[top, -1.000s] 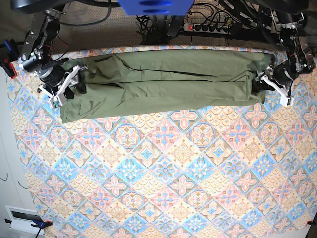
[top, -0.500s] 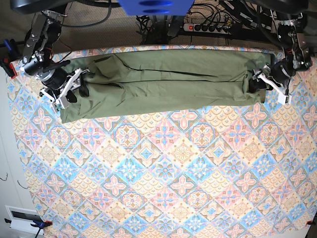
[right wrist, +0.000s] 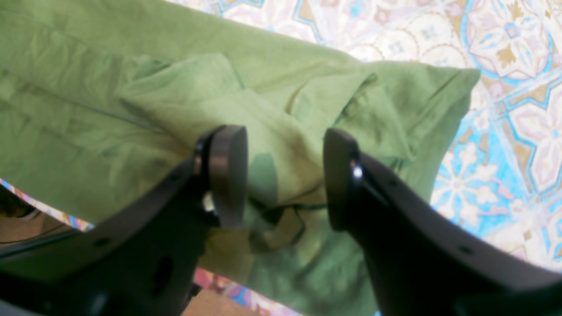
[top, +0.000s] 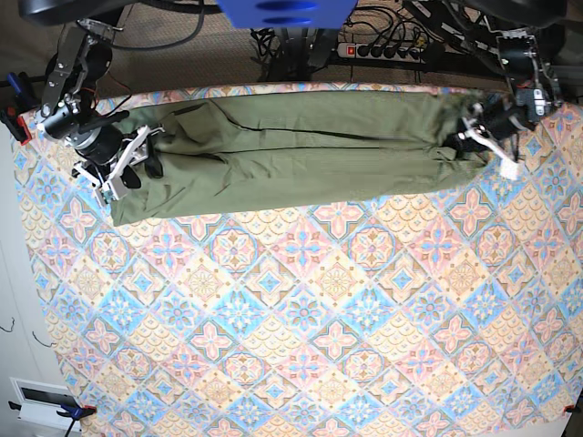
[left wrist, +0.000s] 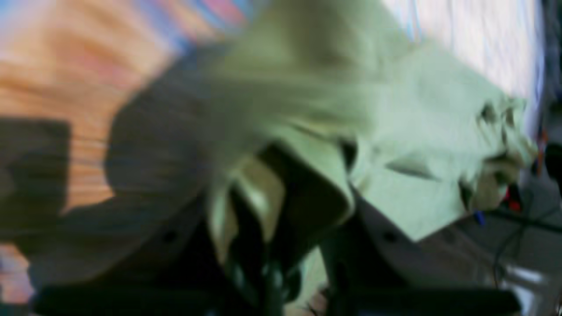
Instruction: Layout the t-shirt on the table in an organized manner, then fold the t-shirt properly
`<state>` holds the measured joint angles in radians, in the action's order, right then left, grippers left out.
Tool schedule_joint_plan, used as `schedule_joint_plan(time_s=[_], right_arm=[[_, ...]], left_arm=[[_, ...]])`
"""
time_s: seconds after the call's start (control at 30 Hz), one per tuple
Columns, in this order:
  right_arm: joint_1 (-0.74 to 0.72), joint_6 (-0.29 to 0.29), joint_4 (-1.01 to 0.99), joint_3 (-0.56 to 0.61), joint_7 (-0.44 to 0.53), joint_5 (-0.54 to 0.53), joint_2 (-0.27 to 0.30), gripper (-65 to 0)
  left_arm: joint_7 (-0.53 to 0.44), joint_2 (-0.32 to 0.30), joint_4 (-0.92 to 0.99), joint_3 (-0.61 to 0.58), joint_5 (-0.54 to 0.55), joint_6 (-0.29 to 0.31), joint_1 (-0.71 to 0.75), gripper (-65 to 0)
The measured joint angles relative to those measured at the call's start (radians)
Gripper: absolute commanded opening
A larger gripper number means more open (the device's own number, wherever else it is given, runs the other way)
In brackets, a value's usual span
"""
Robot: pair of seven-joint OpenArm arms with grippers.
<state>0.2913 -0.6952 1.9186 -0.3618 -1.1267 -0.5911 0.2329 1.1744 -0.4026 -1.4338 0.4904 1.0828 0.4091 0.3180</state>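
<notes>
An olive-green t-shirt (top: 291, 150) lies stretched in a long, wrinkled band along the far edge of the table (top: 301, 328), which is covered in pink, blue and cream diamond tiles. At the shirt's end under the left arm, the left gripper (top: 475, 138) has its fingers clenched on a bunched fold of the t-shirt, blurred in the wrist view. At the opposite end, the right gripper (right wrist: 283, 175) sits over the fabric with its fingers (right wrist: 226, 175) spread apart, gripping nothing.
</notes>
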Motion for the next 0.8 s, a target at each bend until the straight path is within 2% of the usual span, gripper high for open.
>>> schedule_joint_plan(time_s=[0.07, 0.27, 0.37, 0.47, 0.53, 0.7, 0.8], right_arm=[[0.0, 0.0, 0.0, 0.0, 0.0, 0.0, -0.003, -37.9], [0.003, 0.0, 0.0, 0.0, -0.001, 0.002, 0.002, -37.9], [0.0, 0.0, 0.0, 0.0, -0.001, -0.002, 0.0, -37.9], [0.002, 0.0, 0.0, 0.0, -0.004, -0.001, 0.0, -37.9], [0.003, 0.0, 0.0, 0.0, -0.003, -0.005, 0.0, -37.9], [0.003, 0.0, 0.0, 0.0, -0.004, -0.003, 0.0, -37.9], [0.005, 0.0, 0.0, 0.0, -0.004, -0.003, 0.0, -37.9]], left_arm=[[-0.001, -0.003, 0.002, 0.05, -0.008, -0.001, 0.001, -65.0], [0.004, -0.081, 0.006, 0.076, -0.006, 0.0, -0.034, -65.0], [-0.008, -0.093, 0.006, 0.145, -0.006, 0.0, -0.047, -65.0], [0.014, -0.107, 0.01, 0.18, -0.126, -0.007, -0.061, -65.0], [0.018, -0.106, 0.011, 0.179, -0.163, -0.008, -0.093, -65.0], [-0.01, -0.063, -0.005, 0.129, -0.148, -0.004, -0.125, -64.9], [0.018, 0.02, -0.045, 0.072, -0.171, -0.012, -0.127, -64.9]])
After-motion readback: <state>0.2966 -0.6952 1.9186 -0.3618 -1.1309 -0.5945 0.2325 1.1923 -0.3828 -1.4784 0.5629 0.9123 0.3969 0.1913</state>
